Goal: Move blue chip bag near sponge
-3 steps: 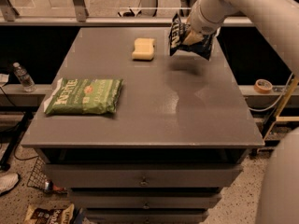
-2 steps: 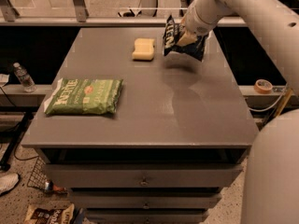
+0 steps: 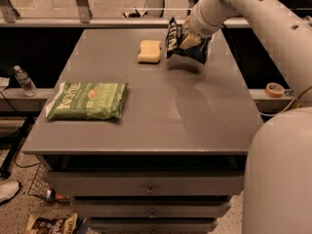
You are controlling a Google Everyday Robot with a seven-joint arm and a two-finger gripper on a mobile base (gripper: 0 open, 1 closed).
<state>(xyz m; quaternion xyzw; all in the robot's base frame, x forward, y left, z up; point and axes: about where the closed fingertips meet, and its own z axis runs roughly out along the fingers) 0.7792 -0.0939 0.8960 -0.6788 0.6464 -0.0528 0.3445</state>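
The blue chip bag (image 3: 178,44) hangs crumpled just above the far part of the grey table (image 3: 195,111), held up by my gripper (image 3: 191,39), which is starting to open at its top. The pale yellow sponge (image 3: 149,51) lies on the table just left of the bag, a short gap apart. My white arm reaches in from the upper right.
A green chip bag (image 3: 87,101) lies flat at the table's left front. A water bottle (image 3: 24,81) stands on a ledge to the left. A tape roll (image 3: 275,89) sits on a ledge to the right. Drawers are below the tabletop.
The gripper has carried the blue chip bag leftward, closer to the sponge. The sponge and green bag have not moved.
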